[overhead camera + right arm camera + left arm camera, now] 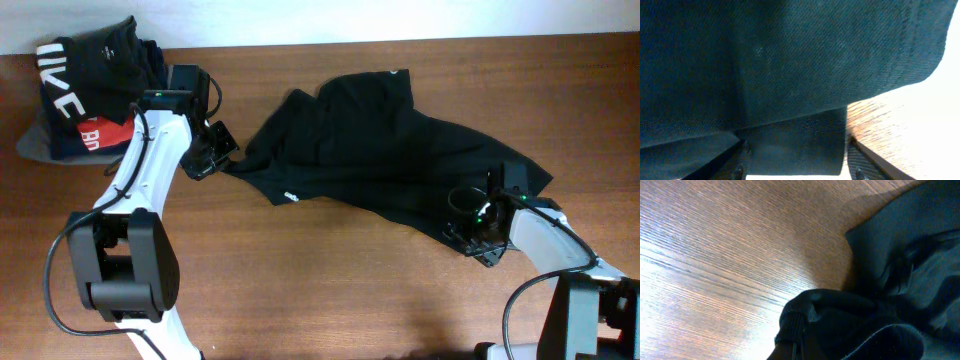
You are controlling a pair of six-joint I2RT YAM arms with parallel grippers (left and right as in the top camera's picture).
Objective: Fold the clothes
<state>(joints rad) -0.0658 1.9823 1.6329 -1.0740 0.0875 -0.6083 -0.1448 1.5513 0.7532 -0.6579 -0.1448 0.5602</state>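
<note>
left gripper is pinching shut on the sleeve end of the clothes, which are lying spread and rumpled across the table, likely so that this corner can be drawn out flat. right gripper is straddling the hem at the opposite lower corner with jaws standing wide, and whether they are biting the cloth i cannot tell.

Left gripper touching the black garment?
Touching. Overhead, the black garment narrows at its left end to a point that ends in the left gripper; the left wrist view shows fabric bunched right against it.
</note>
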